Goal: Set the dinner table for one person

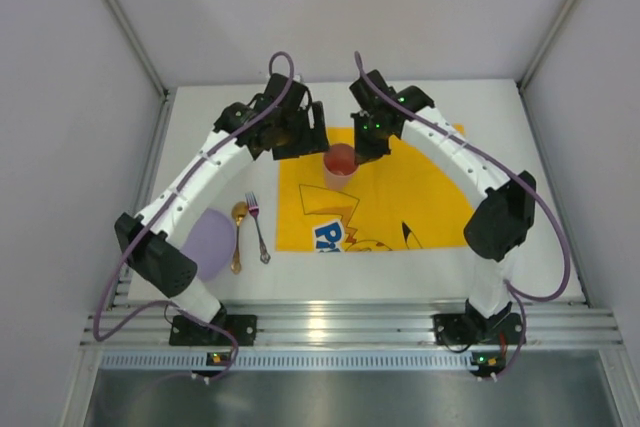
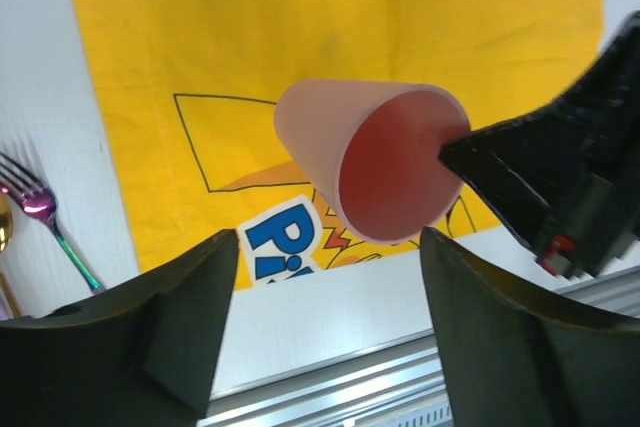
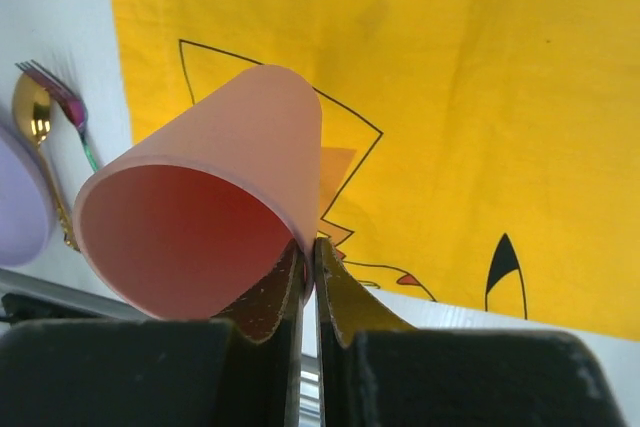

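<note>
A pink cup [image 1: 340,164] hangs above the yellow cartoon cloth [image 1: 400,197] on the white dinner table [image 1: 480,112]. My right gripper [image 3: 309,267] is shut on the cup's rim, one finger inside and one outside; the cup [image 3: 205,227] tilts toward the camera. My left gripper [image 2: 330,247] is open and empty just left of the cup [image 2: 375,162], which sits beyond its fingertips. A fork [image 1: 257,227], a gold spoon [image 1: 238,232] and a lilac plate [image 1: 208,242] lie on the table left of the cloth.
Grey walls close in the table on the left, back and right. Silver rails [image 1: 340,327] run along the near edge by the arm bases. My left arm's elbow [image 1: 160,257] hangs over the plate's left side.
</note>
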You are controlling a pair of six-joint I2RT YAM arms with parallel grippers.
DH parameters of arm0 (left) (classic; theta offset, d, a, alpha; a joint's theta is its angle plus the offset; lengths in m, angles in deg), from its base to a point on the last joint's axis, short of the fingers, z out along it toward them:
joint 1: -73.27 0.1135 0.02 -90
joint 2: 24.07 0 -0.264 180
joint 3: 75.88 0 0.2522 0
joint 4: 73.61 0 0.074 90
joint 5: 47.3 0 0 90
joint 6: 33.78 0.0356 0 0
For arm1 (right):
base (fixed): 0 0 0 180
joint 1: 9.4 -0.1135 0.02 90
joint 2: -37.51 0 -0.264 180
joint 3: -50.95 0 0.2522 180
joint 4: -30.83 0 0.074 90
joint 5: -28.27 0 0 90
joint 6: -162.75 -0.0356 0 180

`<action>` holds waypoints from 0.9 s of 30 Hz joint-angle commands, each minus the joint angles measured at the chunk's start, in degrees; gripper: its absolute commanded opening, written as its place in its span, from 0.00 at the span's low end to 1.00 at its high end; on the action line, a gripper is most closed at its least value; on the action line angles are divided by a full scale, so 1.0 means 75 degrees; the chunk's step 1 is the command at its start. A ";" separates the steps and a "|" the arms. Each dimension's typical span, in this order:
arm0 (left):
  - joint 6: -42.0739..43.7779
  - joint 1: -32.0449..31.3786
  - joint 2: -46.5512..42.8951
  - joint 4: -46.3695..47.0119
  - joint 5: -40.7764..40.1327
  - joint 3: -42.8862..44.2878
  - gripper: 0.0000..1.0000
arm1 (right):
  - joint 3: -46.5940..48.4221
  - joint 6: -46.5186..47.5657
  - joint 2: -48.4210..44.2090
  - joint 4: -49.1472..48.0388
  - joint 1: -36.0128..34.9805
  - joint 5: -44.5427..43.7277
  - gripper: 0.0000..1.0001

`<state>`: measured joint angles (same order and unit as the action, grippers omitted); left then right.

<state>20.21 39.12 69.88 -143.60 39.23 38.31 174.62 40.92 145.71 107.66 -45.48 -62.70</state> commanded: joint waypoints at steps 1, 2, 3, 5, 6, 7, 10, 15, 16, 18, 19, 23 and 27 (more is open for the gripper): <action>-0.0285 0.0030 -0.0526 0.0781 0.0345 -0.0368 0.82 | 0.0193 0.0166 -0.0060 0.0274 0.0122 -0.0526 0.00; -0.0343 0.0030 -0.0620 0.0828 0.0298 -0.0428 0.83 | 0.0193 0.0190 -0.0083 0.0309 0.0192 -0.0538 0.00; -0.0378 0.0053 -0.0679 0.0841 0.0066 -0.0545 0.84 | 0.0193 0.0260 -0.0106 0.0321 0.0378 -0.0573 0.00; -0.0390 0.0182 -0.0889 0.0841 -0.0053 -0.0721 0.89 | 0.0158 0.0365 -0.0211 0.0368 0.0683 -0.0620 0.00; -0.0402 0.0426 -0.0937 0.0829 -0.0031 -0.0838 0.90 | 0.0147 0.0482 -0.0259 0.0380 0.1068 -0.0632 0.00; -0.0425 0.0591 -0.1018 0.0852 0.0039 -0.1129 0.90 | 0.0135 0.0552 -0.0294 0.0392 0.1315 -0.0620 0.00; -0.0437 0.1247 -0.1323 0.0957 0.0297 -0.1985 0.90 | 0.0170 0.0787 -0.0341 0.0473 0.2381 -0.0620 0.00; -0.0226 0.2092 -0.2038 0.1321 0.0427 -0.3612 0.88 | 0.0368 0.1162 0.0068 0.0462 0.3857 -0.0468 0.00; -0.0203 0.2162 -0.2155 0.1391 0.0659 -0.3779 0.88 | 0.0450 0.1197 0.0162 0.0450 0.4012 -0.0422 0.00; -0.0132 0.2245 -0.2238 0.1473 0.0661 -0.4176 0.87 | 0.0778 0.1128 0.0560 0.0474 0.4432 -0.0211 0.00; -0.0098 0.2257 -0.2284 0.1473 0.0661 -0.4271 0.86 | 0.1034 0.1069 0.0816 0.0497 0.4539 -0.0210 0.00; -0.0144 0.2280 -0.2261 0.1544 0.0743 -0.4600 0.85 | 0.1680 0.0917 0.1427 0.0544 0.4751 -0.0245 0.00; -0.0132 0.2303 -0.2238 0.1626 0.0778 -0.4729 0.84 | 0.2138 0.0905 0.1967 0.0696 0.4740 -0.0561 0.00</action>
<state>18.64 55.99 54.58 -134.75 44.13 3.49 187.03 47.72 159.30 111.90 -9.65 -65.67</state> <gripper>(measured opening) 0.840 0.039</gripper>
